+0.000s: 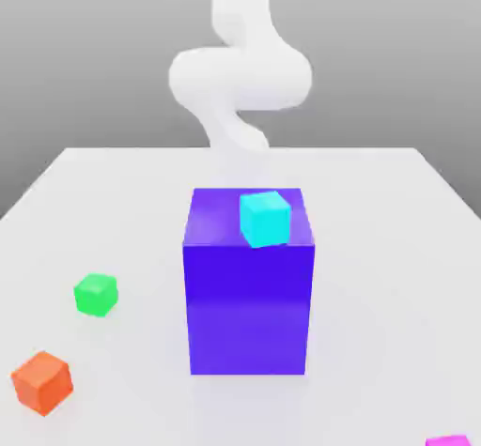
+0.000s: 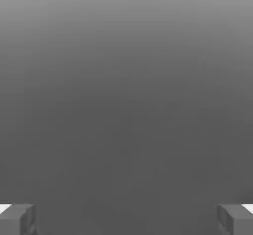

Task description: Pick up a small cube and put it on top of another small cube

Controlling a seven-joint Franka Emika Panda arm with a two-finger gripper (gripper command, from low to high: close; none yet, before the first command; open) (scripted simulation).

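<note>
A big blue-violet block (image 1: 248, 284) is standing in the middle of the white table (image 1: 376, 247), and everything else is sitting around it. A cyan cube (image 1: 264, 218) is resting on the block's top face, toward the exterior view's right side of that face and close to its front edge. A green cube (image 1: 96, 295) is lying on the table off to the block's left in the exterior view, well apart from it. An orange cube (image 1: 42, 381) is sitting further out on that same side, nearer the camera than the green one. The small magenta cube (image 1: 448, 441) is lying on the table in front of the block and off to its right in the exterior view, well apart from it, with just its top peeking in at the picture's edge. Behind the block the white arm (image 1: 240, 73) is curling upward. In the hand view the gripper (image 2: 126, 219) is facing plain grey, its two fingertips (image 2: 17, 219) standing wide apart with nothing between them.
</note>
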